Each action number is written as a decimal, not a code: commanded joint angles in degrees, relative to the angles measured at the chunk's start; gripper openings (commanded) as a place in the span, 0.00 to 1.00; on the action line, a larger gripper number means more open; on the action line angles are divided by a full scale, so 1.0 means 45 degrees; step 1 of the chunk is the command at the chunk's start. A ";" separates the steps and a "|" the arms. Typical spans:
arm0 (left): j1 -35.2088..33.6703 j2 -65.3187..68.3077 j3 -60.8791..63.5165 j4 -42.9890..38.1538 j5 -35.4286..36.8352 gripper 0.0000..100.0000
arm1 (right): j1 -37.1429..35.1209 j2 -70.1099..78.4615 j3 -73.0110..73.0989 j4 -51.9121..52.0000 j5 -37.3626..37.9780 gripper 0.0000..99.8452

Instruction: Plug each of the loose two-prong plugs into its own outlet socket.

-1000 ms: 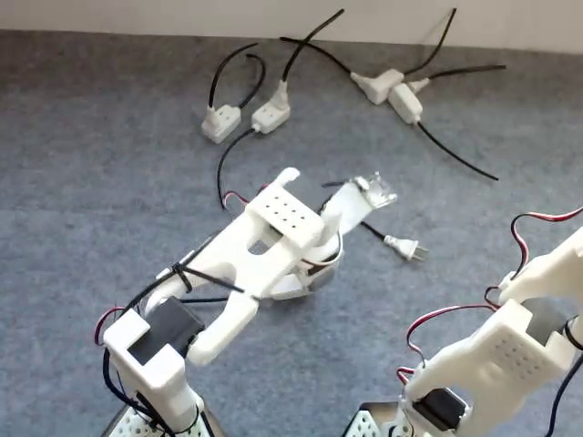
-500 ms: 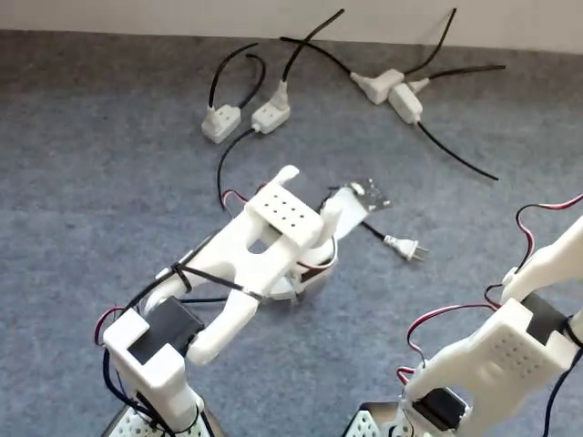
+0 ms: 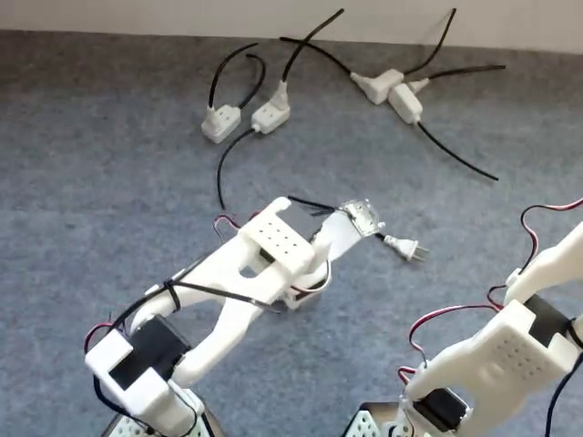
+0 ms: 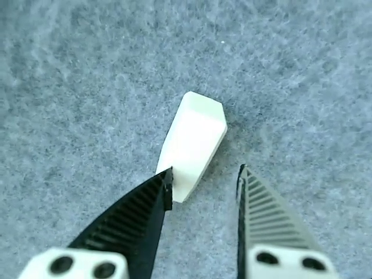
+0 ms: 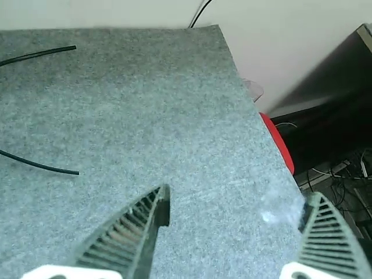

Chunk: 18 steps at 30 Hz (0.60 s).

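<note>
- Left hand [image 4: 204, 170]: fingers apart, nothing clamped. A white connector piece [image 4: 193, 145] lies on the desk [image 4: 302, 70] right at the tips, its near end against one finger and apart from the other.
- The piece's long axis runs roughly along my reach, so closing would squeeze its narrow width. I can't tell whether it's a plug or a socket.
- Loose plug [image 3: 404, 246]: mid-desk, just past this hand toward the right edge, prongs pointing that way.
- Right hand [image 5: 237, 193]: apart, empty, over a desk corner. The left is nearer, so I'd use that.

Two arms [image 3: 273, 238], one loose two-prong plug [image 3: 406, 248], and seemingly five white cord-end blocks [image 3: 221, 122].
</note>
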 commanded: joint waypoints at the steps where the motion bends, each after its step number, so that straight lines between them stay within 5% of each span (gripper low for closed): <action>1: 0.0947 -0.0068 0.0225 -0.0274 0.0078 0.19 | 0.0420 -0.0576 0.0010 0.0479 -0.0137 0.35; 18: 0.0733 -0.0596 -0.1397 0.1934 0.0078 0.19 | 0.0459 -0.0596 0.0010 0.0479 -0.0137 0.35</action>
